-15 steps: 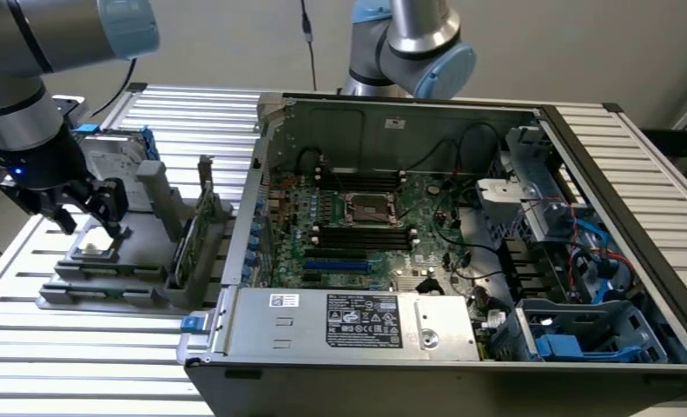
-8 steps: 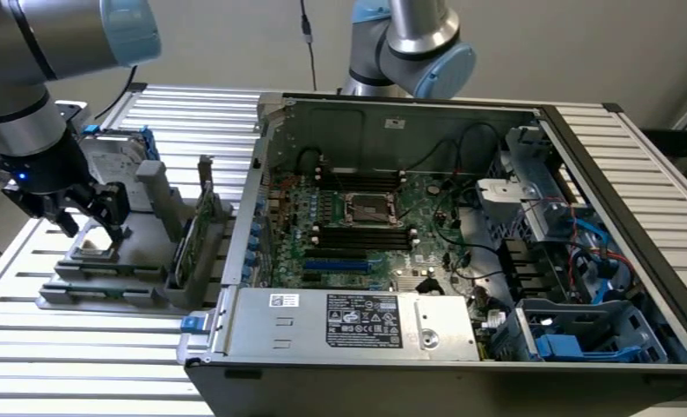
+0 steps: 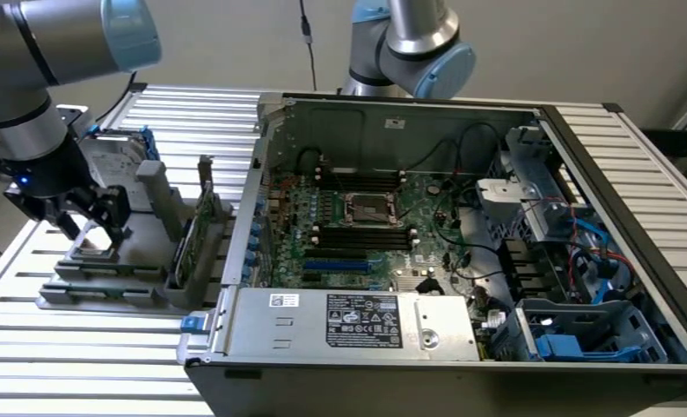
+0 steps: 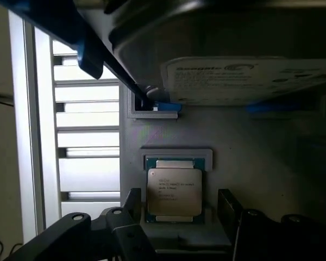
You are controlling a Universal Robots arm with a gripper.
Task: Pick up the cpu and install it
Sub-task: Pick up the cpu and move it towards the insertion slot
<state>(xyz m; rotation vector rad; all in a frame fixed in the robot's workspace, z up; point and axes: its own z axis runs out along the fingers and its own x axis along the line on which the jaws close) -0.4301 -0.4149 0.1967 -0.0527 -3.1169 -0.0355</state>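
The cpu (image 4: 174,191) lies flat, silvery top up with printed lettering, in a shallow framed seat (image 4: 175,154) of a grey fixture (image 3: 100,291); its pale green rim shows along the edges. The gripper (image 3: 85,228) hangs directly over it with its jaws spread wide. In the wrist view one of the black fingers (image 4: 131,204) stands to either side of the chip, apart from its edges and gripping nothing. Just past the seat, an upright hard drive (image 4: 250,79) with a white label sits in a blue bracket (image 4: 165,107) on the same fixture. The fixture rests on a slatted metal table (image 3: 42,365), at the exterior view's left of an open computer case (image 3: 355,326). Inside the case the motherboard (image 3: 425,230) lies flat, and its square socket (image 3: 370,208) sits between rows of long black memory slots (image 3: 366,236), well apart from the chip. The arm (image 3: 42,52) comes down from the exterior view's upper left.
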